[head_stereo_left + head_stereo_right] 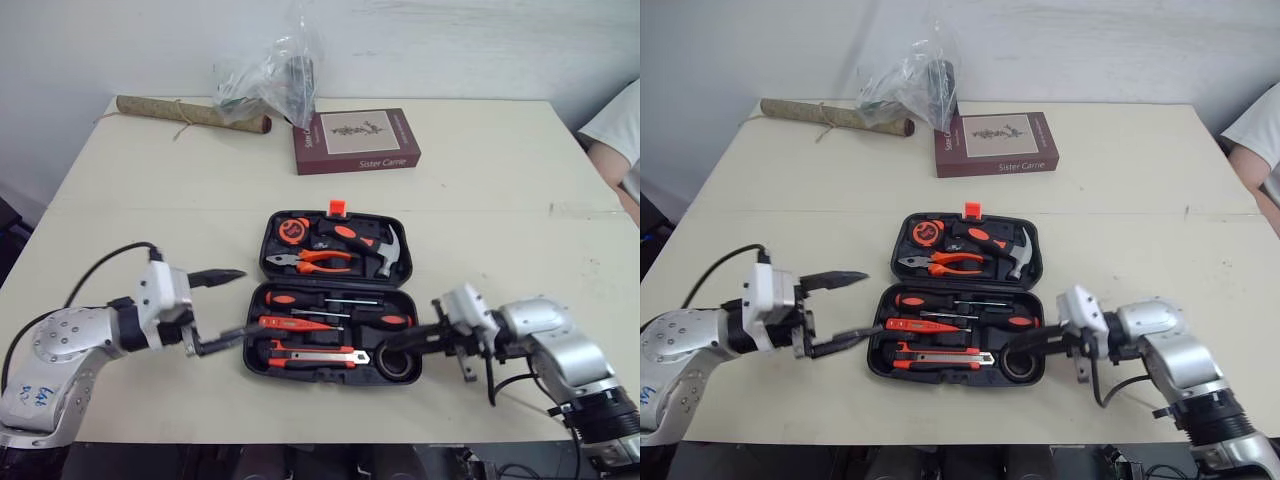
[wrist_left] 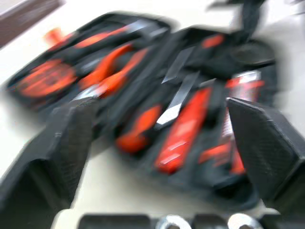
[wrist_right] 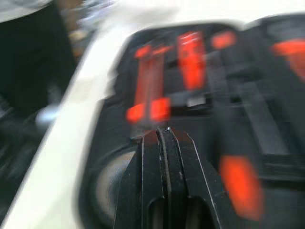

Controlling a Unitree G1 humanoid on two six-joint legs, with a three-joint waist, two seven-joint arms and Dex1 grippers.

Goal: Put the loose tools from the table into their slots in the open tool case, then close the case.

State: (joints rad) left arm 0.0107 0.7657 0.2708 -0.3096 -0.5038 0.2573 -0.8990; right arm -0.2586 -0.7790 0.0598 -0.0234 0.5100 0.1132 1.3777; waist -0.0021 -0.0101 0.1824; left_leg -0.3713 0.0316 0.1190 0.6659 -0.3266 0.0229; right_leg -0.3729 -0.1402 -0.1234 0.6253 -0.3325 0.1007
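The open black tool case [image 1: 268,234] lies at the table's middle. Its far half holds a tape measure [image 1: 291,230], orange pliers [image 1: 315,262] and a hammer [image 1: 375,245]. Its near half holds screwdrivers [image 1: 300,324] and a utility knife [image 1: 315,353]. A black tape roll [image 1: 402,364] sits at the case's front right corner. My left gripper [image 1: 222,308] stands open just left of the case, one finger beside the near half's left edge; the left wrist view looks across the tools between its fingers [image 2: 262,143]. My right gripper [image 1: 388,345] is shut, its tips over the tape roll [image 3: 112,186].
A maroon book [image 1: 357,140], a crumpled plastic bag [image 1: 265,80] and a brown rolled bundle [image 1: 190,113] lie at the table's far side. A person's white sleeve [image 1: 615,130] shows at the right edge. Bare tabletop surrounds the case.
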